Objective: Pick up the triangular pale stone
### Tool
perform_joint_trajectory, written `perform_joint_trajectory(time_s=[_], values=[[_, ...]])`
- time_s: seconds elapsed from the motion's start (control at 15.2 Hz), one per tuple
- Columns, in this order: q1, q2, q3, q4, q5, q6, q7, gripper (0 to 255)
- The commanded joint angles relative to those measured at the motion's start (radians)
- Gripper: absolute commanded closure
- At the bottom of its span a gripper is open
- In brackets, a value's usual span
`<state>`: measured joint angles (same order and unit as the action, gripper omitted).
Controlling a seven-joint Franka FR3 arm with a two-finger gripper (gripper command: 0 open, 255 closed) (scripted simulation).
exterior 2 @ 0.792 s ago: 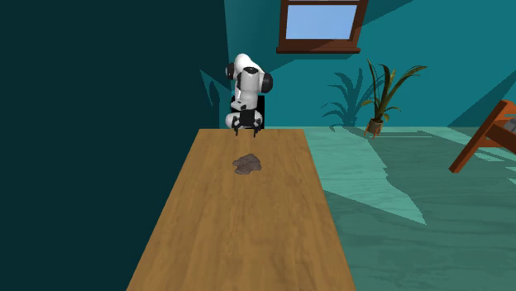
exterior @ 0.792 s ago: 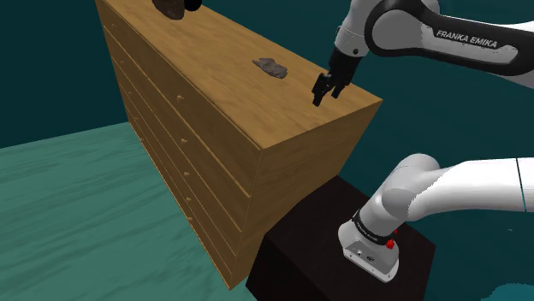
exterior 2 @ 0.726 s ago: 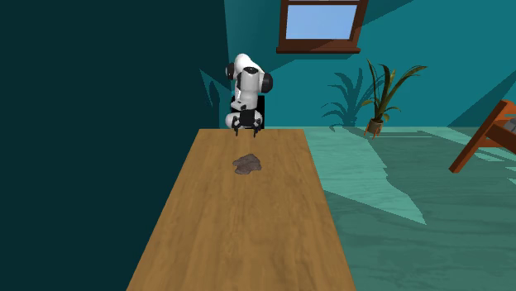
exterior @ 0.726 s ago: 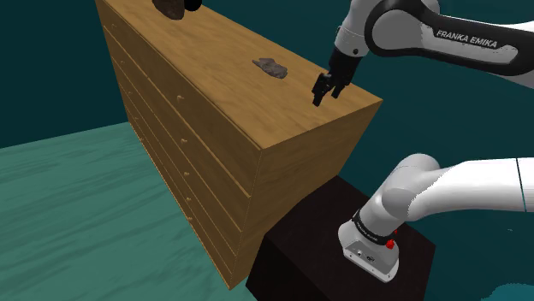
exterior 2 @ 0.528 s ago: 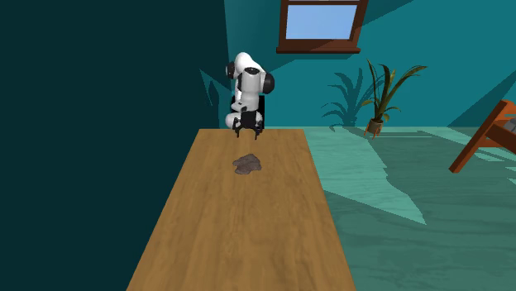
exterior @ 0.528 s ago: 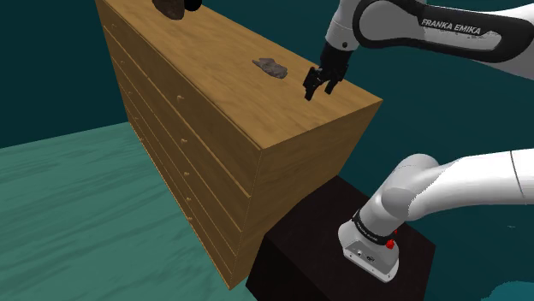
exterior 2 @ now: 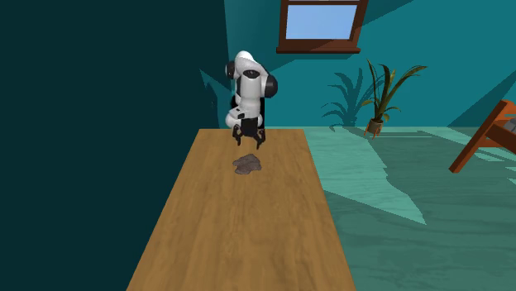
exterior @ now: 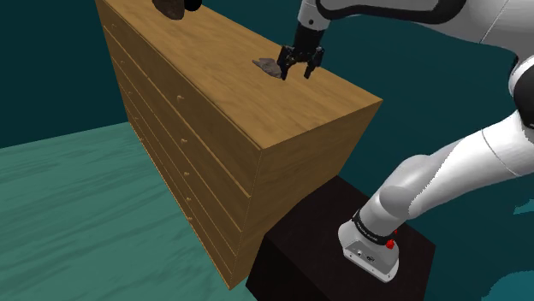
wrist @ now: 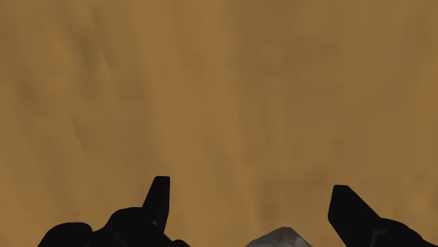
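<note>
Your work surface: a wooden dresser [exterior: 214,51] top.
You'll find a grey-brown stone [exterior: 268,65] lying flat on it, midway between the long edges and toward one short edge; a darker lump [exterior: 171,7] sits well apart, near the opposite end.

I assess this as a room in a private home. Evidence: a tall wooden chest of drawers [exterior: 192,145], a wood-framed window [exterior 2: 321,21] set high in a teal wall [exterior 2: 430,41], and a potted plant [exterior 2: 382,97] standing on the teal floor [exterior 2: 397,207].
</note>
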<state>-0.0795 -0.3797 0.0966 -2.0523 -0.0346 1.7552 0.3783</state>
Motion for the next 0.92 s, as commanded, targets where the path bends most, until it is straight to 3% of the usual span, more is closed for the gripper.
perform_joint_trajectory(time_s=[0.0,0.73,0.86], values=[[-0.013,0.089,0.001,0.094,0.003,-0.007,0.04,0],[-0.052,0.56,-0.021,0.701,0.023,-0.15,0.235,0],[-0.053,0.55,-0.021,0.66,0.024,-0.119,0.235,0]])
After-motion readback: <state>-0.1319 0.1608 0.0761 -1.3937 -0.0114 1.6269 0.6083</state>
